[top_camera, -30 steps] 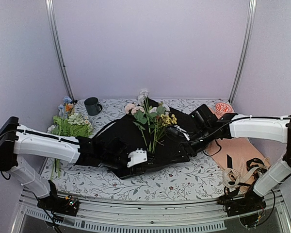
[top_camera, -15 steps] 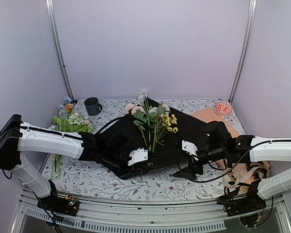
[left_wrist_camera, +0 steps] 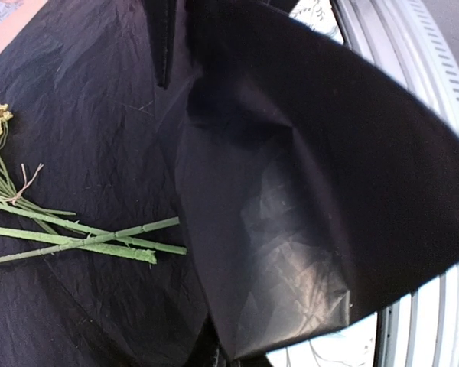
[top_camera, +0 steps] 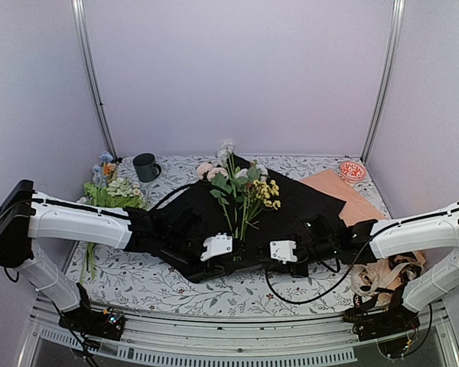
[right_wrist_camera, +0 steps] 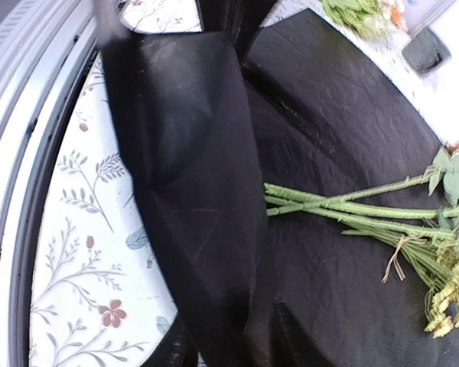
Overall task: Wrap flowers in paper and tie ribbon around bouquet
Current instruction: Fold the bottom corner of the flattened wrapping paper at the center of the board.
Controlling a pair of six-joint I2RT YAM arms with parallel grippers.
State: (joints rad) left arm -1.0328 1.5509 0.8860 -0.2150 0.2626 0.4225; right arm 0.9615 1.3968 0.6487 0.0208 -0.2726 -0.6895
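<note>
The left claw (top_camera: pixel 223 252) sits at the near edge of the black paper (top_camera: pixel 310 210). Its jaws are closed all the way on a corner flap of that sheet. In its wrist view the flap stands up off the flowered table (top_camera: pixel 214 294) and fills the space right under the fingers.

The right claw (top_camera: pixel 279 256) is just beside the left one, at the same near edge. Another fold of the paper rises up toward its fingers, which look partly apart. The pictures do not show whether they are pinching the fold or only standing around it.

The flowers (top_camera: pixel 241 195) lie on the paper beyond both claws. Their cut green stem ends point back toward the claws, close in front of them but not touching. The pink and white blooms are at the far end, away from the fingers. From the left claw the stem ends lie to the left of its raised flap. From the right claw they lie to the right of its fold.

The ribbon (top_camera: pixel 386 269) is a loose cream heap well out to the right of the right claw, by the near end of a peach sheet (top_camera: pixel 367 229). A dark mug (top_camera: pixel 146 167) and a spare bunch (top_camera: pixel 111 191) lie far off beyond the left claw, to its left.
</note>
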